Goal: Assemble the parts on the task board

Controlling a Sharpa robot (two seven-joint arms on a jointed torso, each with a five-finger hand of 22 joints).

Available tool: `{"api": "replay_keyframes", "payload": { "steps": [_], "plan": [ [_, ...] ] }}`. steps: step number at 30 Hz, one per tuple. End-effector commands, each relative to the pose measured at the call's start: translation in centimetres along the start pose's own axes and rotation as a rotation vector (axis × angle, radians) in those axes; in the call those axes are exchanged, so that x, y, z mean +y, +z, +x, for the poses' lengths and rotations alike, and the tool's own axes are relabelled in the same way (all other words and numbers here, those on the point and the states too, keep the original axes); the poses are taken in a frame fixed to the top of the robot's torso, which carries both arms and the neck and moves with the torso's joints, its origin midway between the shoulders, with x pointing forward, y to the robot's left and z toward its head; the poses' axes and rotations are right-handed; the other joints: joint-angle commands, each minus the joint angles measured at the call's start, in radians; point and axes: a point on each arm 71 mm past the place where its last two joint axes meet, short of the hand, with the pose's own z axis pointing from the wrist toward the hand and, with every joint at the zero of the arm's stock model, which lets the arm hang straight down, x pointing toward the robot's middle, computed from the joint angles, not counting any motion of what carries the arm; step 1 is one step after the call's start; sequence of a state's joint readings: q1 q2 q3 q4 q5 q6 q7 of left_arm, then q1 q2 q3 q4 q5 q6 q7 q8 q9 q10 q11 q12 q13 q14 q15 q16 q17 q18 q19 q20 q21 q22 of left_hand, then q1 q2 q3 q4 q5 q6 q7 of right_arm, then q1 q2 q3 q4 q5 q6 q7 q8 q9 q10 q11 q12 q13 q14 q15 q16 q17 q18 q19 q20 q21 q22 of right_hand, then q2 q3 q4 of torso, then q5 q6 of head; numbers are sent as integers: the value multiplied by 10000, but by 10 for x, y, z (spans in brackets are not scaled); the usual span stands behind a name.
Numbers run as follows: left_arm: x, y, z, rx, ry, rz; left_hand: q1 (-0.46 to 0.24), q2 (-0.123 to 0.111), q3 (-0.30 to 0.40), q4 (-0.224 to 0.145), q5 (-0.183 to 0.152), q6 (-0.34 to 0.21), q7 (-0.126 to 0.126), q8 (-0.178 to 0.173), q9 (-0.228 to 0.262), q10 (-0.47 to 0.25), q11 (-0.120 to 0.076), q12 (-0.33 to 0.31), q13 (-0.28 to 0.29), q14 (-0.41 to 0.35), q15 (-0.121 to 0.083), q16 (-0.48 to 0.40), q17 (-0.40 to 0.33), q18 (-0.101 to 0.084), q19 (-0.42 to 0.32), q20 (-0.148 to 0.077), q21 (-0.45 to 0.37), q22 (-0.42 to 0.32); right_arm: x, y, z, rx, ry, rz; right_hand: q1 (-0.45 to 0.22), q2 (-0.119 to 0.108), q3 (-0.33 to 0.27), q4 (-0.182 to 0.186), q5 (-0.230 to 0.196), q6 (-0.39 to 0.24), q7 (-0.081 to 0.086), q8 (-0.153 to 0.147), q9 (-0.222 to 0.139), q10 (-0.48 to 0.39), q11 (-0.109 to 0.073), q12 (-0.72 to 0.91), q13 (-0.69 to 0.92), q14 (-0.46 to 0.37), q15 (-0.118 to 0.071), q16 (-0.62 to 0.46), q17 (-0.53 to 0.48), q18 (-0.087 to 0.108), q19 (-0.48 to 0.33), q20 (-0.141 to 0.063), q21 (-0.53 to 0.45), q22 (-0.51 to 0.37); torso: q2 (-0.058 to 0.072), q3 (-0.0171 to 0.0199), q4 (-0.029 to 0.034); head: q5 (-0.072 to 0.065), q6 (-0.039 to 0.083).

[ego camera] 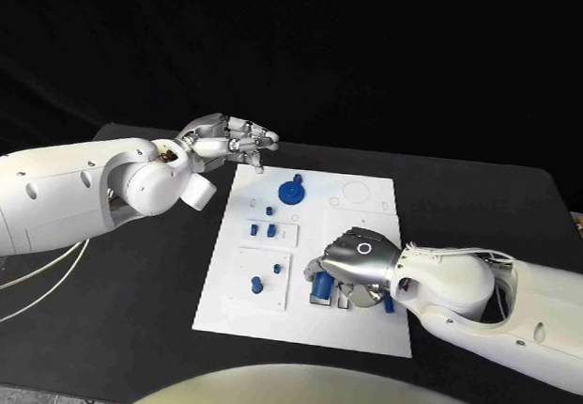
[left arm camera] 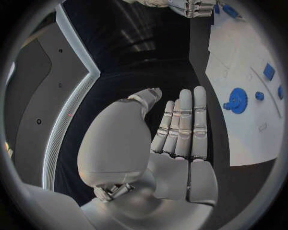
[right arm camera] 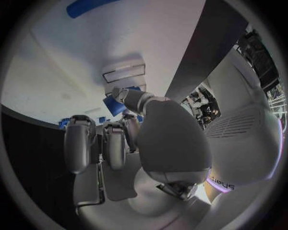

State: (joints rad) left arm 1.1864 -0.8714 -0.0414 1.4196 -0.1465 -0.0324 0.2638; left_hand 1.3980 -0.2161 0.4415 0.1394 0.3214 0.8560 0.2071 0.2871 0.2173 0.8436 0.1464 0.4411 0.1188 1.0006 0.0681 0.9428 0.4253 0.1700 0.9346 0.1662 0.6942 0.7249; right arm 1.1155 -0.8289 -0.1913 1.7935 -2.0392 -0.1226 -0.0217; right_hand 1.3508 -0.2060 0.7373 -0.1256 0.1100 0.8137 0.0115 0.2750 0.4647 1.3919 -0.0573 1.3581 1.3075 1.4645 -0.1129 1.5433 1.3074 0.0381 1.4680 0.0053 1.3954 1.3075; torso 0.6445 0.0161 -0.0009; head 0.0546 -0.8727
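The right hand point(ego camera: 348, 260) hovers above blue parts point(ego camera: 325, 290) near the white board's point(ego camera: 363, 335) front edge; whether it grasps one is unclear. The left hand point(ego camera: 229, 139) hovers empty, fingers loosely apart, at the board's far left corner, beside a blue gear point(ego camera: 291, 192).

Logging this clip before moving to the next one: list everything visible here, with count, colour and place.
Black table: one, black, under everything.
White task board: one flat white plate, mid-table, with shallow recesses.
Blue gear-shaped part: one, blue, on the board's far half, near the left hand.
Small blue block parts: a few, blue, on the board's left middle panel.
Small blue peg parts: two, blue, on the near-left panel.
Blue parts under the right hand: blue, near-right of the board, partly hidden; count unclear.
Left hand: one, silver, fingers curled, holding nothing, at the board's far-left corner.
Right hand: one, silver, over the near-right parts; grip unclear.
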Motion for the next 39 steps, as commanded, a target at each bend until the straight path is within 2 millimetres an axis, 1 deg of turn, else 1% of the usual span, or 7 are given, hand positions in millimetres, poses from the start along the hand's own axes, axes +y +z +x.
{"api": "replay_keyframes", "payload": {
  "steps": [1,7,13,20,25,31,39],
  "plan": [
    [-1,0,2,185,-74,73,30,33,-57,6,47,-71,-23,25,16,-76,20,66,-16,-26,63,-38,-14,120,34,1,-46,-14,1,1,1,57,2,-60,-151,25,65,0,-111,248,82,117,34,91,50,90,755,951,-68,32,2183,-25,289,-86,93,2166,-3,-1,-1,7,1],
    [-1,0,2,163,-68,63,22,34,-65,15,47,-77,-22,32,17,-83,21,74,-19,-34,66,-41,-16,119,27,5,-56,-17,-1,1,2,150,125,-63,-296,100,40,-1,-243,765,257,361,117,139,146,157,792,953,-15,30,2191,-42,322,-61,161,2184,-3,1,-6,16,1],
    [-1,0,2,173,-71,57,22,34,-65,15,47,-77,-22,32,17,-83,21,74,-19,-34,66,-41,-16,119,27,5,-56,-17,0,2,3,178,201,-91,-355,104,5,14,-263,869,303,400,129,165,179,189,815,950,7,24,2182,-55,347,-45,215,2199,6,6,-3,22,1],
    [-1,0,2,154,-66,43,22,34,-65,15,47,-77,-22,32,17,-83,21,74,-19,-34,66,-41,-16,119,27,5,-56,-17,1,1,0,-285,454,-208,-595,275,-128,214,-408,1186,445,474,153,250,285,279,874,957,84,33,2207,-88,420,22,365,2241,2,11,-2,33,1],
    [-1,0,1,147,-64,35,22,34,-65,15,47,-77,-22,32,17,-83,21,74,-19,-34,66,-41,-16,119,27,5,-56,-17,1,-2,-2,-667,686,-328,-613,337,-143,253,-456,1248,460,483,159,282,294,317,905,962,94,44,2229,-94,434,35,393,2249,2,20,-4,55,1],
    [-1,0,1,136,-61,23,18,42,-67,24,47,-85,-21,38,17,-90,23,82,-23,-36,68,-40,-16,120,26,7,-64,-19,0,-5,-6,-883,814,-440,-617,357,-153,266,-492,1267,464,483,160,280,298,315,902,964,99,46,2233,-93,433,40,392,2249,-3,17,-10,76,1],
    [-1,0,1,140,-61,13,15,41,-70,28,47,-91,-21,39,16,-101,24,81,-26,-37,69,-40,-16,120,25,8,-68,-20,-1,-9,-15,-1071,864,-592,-666,357,-207,303,-534,1309,475,486,165,286,309,325,909,966,109,50,2241,-98,443,51,411,2254,-5,13,-15,58,1]
  ]
}}
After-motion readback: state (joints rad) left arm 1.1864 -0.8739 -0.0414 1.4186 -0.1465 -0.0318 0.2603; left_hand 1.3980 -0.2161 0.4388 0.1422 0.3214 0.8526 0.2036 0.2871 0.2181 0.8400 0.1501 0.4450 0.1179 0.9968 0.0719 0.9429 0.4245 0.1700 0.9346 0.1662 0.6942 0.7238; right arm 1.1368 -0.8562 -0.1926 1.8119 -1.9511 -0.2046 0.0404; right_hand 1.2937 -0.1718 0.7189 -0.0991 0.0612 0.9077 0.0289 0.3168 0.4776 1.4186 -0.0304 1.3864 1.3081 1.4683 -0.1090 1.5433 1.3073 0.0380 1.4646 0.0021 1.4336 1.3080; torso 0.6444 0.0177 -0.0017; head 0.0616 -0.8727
